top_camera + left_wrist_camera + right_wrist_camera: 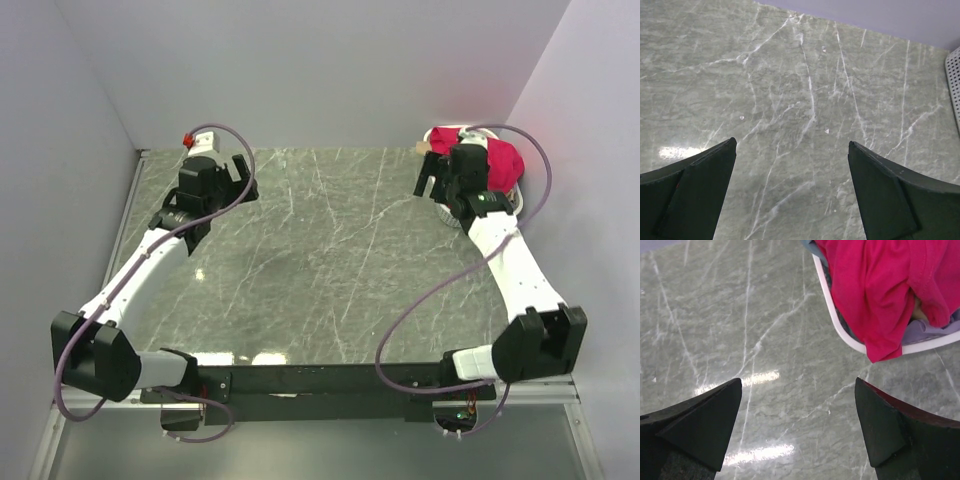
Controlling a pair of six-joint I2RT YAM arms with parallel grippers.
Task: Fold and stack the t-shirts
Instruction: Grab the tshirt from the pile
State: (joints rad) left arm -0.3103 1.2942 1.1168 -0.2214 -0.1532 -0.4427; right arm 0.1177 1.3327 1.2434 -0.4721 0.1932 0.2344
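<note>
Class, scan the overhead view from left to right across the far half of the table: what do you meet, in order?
left gripper, open → bare marble table → right gripper, open → crimson t-shirt, heaped in the far right corner.

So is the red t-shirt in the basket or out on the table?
In, not folded: the red t-shirt lies bunched in the white basket, one part draped over its rim.
</note>
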